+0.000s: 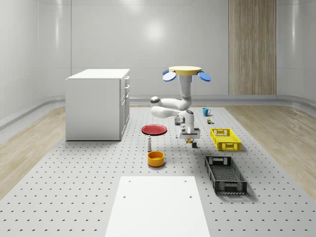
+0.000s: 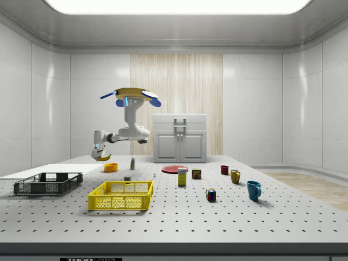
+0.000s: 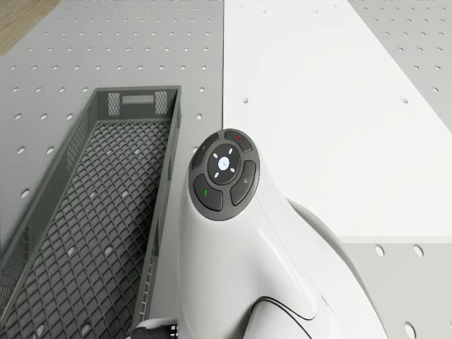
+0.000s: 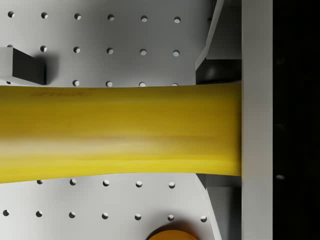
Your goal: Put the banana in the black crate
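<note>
The drone (image 1: 184, 72) hovers over the middle of the perforated table, its white arm bent downward. My gripper (image 1: 190, 139) is shut on the yellow banana (image 1: 192, 143), held well above the table. In the side view the gripper (image 2: 100, 154) carries the banana (image 2: 104, 157) above and to the right of the black crate (image 2: 48, 183). The black crate (image 1: 225, 174) lies nearer the whole-scene view's front, to the right of the gripper, and holds nothing. The wrist view has the banana (image 4: 120, 132) crossing against one finger (image 4: 257, 100). The crate (image 3: 85, 226) lies beside the arm in the drone view.
A yellow crate (image 1: 225, 138) lies just behind the black one. An orange bowl (image 1: 155, 158), a small bottle (image 1: 149, 143) and a red plate (image 1: 154, 129) stand left of the gripper. A white cabinet (image 1: 98, 103) is at the back left. A white panel (image 1: 157, 205) covers the front.
</note>
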You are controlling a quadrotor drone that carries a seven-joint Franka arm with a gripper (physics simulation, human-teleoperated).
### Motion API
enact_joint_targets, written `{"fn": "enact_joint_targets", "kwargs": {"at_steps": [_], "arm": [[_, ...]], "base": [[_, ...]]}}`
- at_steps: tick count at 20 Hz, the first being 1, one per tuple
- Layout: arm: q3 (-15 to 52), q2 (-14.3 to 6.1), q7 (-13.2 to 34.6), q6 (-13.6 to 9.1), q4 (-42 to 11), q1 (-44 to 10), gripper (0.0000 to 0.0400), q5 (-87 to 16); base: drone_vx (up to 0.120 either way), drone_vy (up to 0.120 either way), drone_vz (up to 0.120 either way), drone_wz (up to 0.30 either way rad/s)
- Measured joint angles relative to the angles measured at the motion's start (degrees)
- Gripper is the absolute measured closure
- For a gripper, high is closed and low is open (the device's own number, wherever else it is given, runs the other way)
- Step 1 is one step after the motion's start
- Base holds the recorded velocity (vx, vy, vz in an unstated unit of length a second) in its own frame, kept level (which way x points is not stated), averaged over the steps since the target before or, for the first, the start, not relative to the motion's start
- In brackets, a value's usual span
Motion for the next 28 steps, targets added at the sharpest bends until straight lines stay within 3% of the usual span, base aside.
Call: {"fn": "enact_joint_targets", "kwargs": {"at_steps": [28], "arm": [[0.08, -0.43, 0.12, 0.4, 0.01, -0.1, 0.0209, 0.19]], "base": [[0.116, 0.12, 0.0, 0.0]]}}
